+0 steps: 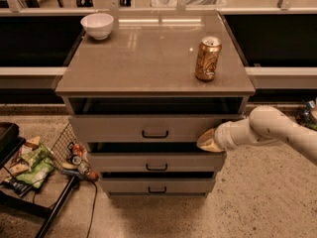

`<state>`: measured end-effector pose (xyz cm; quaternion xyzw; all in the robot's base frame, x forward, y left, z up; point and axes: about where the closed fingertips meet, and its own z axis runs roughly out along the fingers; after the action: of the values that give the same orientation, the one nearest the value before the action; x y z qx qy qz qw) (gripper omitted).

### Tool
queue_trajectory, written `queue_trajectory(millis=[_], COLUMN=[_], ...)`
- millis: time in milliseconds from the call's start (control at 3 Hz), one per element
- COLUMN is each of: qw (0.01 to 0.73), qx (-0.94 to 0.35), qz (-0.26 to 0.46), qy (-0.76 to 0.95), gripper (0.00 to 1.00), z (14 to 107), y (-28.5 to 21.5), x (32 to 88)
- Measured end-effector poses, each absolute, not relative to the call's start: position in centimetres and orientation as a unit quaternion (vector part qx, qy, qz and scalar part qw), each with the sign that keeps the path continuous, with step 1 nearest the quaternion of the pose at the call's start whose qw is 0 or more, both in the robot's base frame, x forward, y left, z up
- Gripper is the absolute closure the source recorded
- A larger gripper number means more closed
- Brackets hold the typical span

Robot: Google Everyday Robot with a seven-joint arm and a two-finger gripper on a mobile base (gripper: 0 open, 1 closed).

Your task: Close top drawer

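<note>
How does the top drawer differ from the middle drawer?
The top drawer has a wider, taller front than the middle drawer. The tool sits at the top drawer's lower right corner, just above the middle drawer. Both are grey with a small dark centred handle and a dark gap above.
</note>
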<state>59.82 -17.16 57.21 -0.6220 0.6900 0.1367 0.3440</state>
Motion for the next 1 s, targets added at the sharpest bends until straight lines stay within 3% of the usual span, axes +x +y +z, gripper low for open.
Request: queue_trajectory(millis=[667,1000], qw=[0.352,0.304], qx=[-0.616,-0.641], qz=[0.121,0.113], qy=[0.694,0.696], gripper=[1.00,1.00], z=[58.0,59.6], y=[-18.5,-18.4], x=[60.5,57.2])
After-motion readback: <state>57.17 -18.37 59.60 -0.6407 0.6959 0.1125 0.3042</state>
